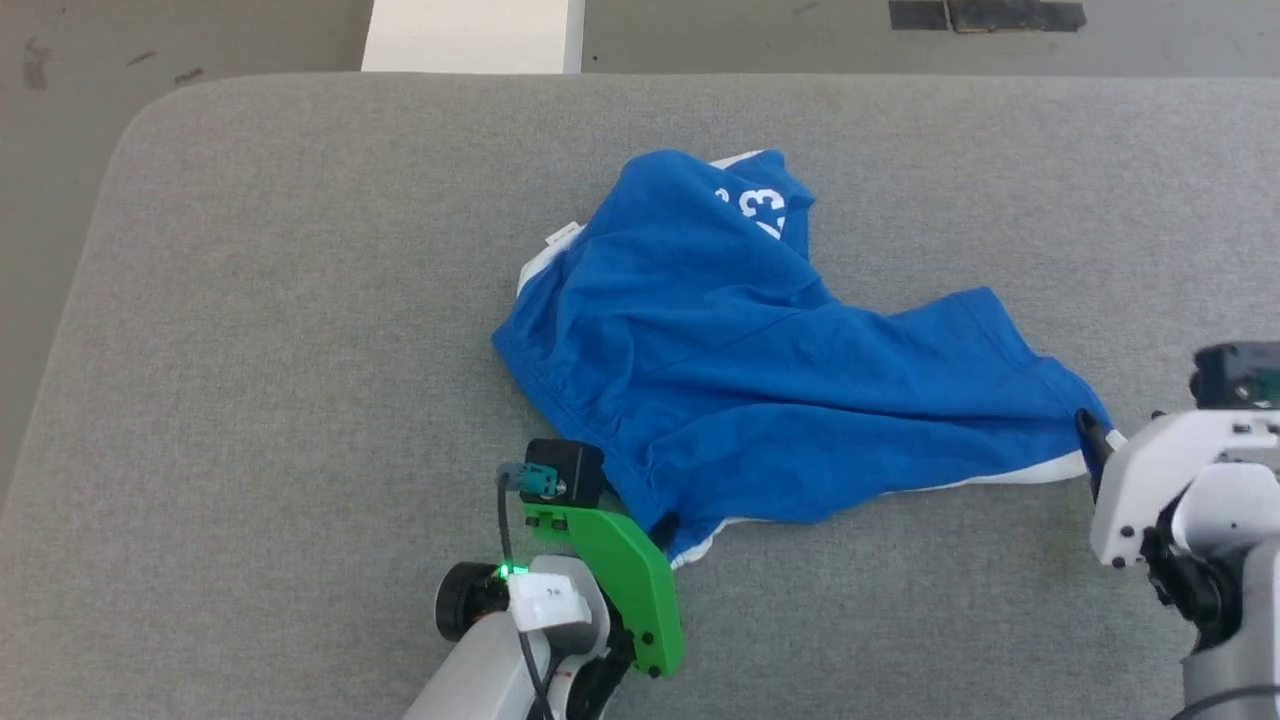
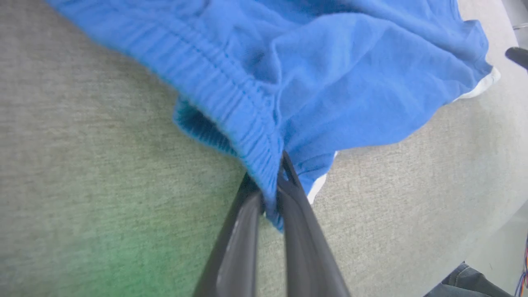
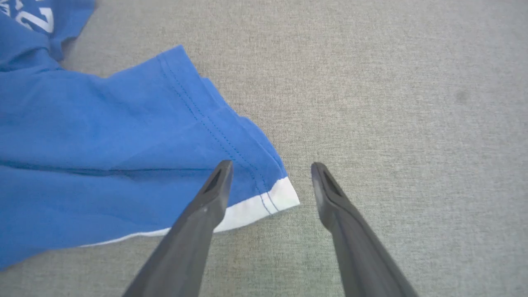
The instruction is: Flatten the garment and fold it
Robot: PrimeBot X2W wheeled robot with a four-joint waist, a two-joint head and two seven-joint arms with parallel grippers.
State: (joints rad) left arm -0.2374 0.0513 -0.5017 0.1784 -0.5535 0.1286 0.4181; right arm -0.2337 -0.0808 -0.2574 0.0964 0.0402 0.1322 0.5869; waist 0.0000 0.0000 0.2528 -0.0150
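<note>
On grey table [image 1: 250, 300], left tool [image 2: 269, 187] pinches garment [image 1: 720, 340].

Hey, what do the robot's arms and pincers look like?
Left arm: pale shell, bright green bracket, black camera cube, black cable, green light. Right arm: white housings, black joints. Left pincer and right pincer: two long, dark grey, tapering fingers each.
</note>
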